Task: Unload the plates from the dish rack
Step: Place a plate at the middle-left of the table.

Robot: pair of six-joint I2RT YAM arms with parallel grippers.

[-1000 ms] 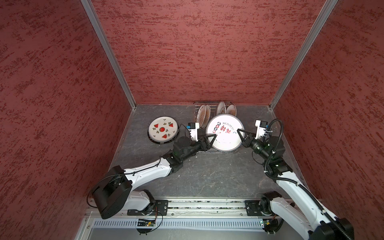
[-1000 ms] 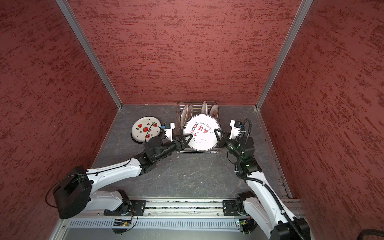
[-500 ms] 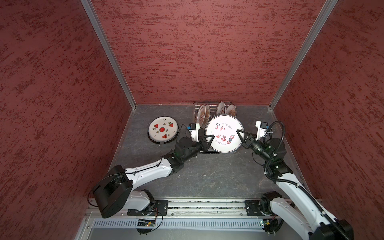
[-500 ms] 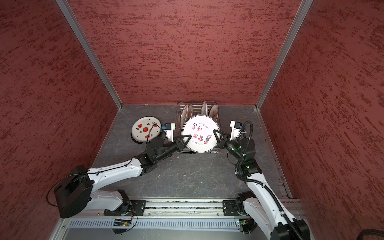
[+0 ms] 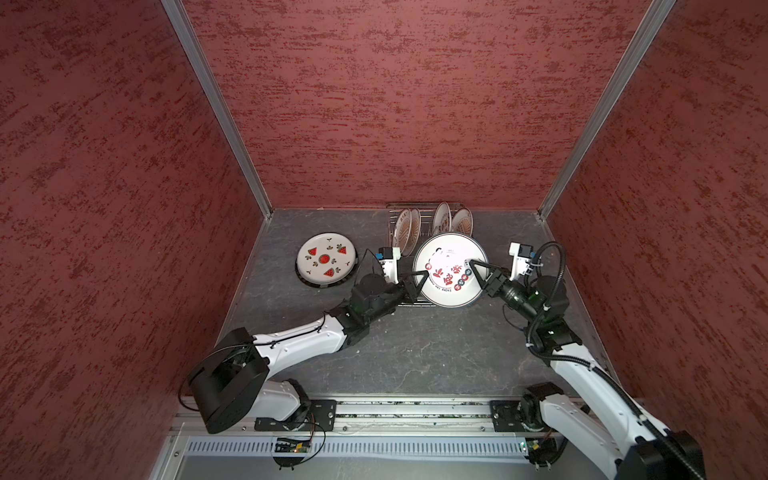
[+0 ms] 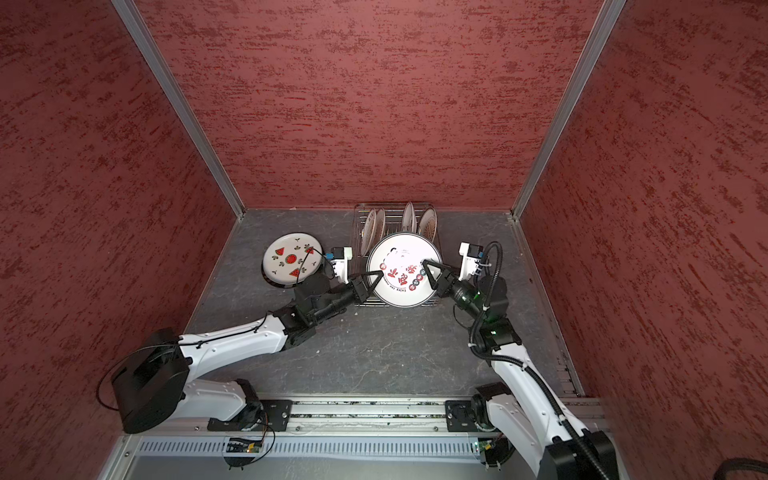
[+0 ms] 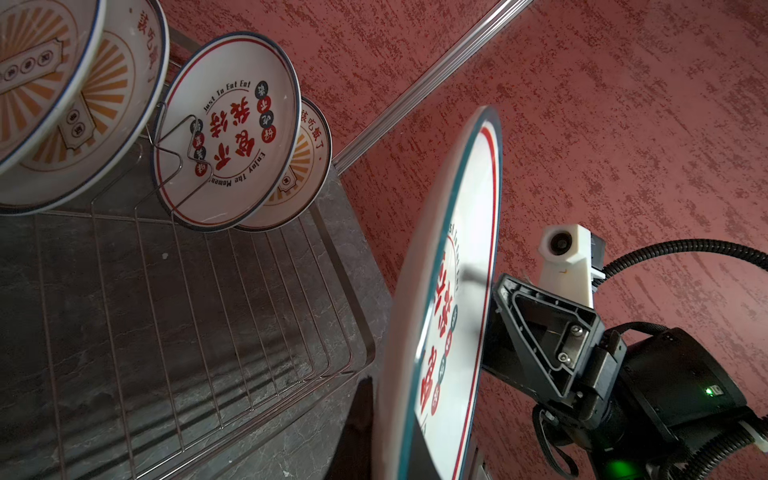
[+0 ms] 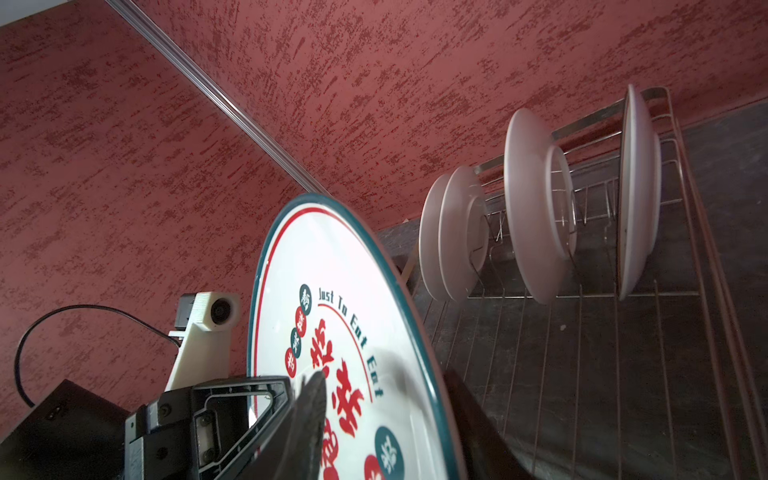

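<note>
In both top views, the large red-character plate (image 5: 451,270) is held tilted near the centre of the frame, over the near end of the dish rack (image 7: 183,332). Its left rim is pinched by the left gripper (image 5: 423,277). Its right rim is straddled by the right gripper (image 5: 474,266), which is opening to let it go. The watermelon plate (image 5: 326,258) is laid flat on the table (image 5: 415,345), left of centre.

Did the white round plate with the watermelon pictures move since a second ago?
No. The white round watermelon-printed plate lies flat in the same spot, just as far left of the silver wire dish rack.
</note>
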